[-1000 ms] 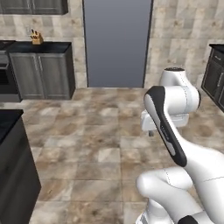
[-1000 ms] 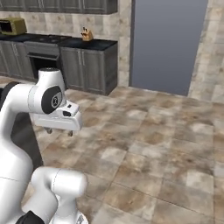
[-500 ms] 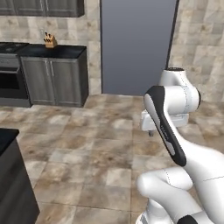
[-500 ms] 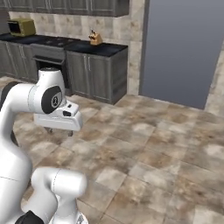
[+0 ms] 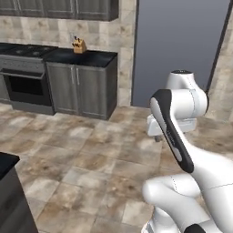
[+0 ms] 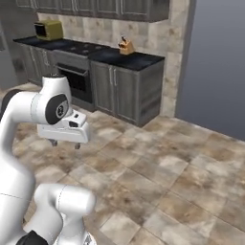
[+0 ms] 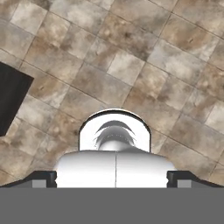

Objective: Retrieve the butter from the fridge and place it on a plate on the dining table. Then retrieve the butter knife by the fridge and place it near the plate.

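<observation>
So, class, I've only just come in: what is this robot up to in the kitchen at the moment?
Nothing is being handled yet. The white arm is folded in close over the tiled floor, and its gripper is open and empty, pointing down at the tiles. Ahead stand grey cabinets with a black counter, a knife block on top, an oven and a yellowish microwave. A large plain grey panel rises beside them. No butter, plate or knife is within reach.
</observation>
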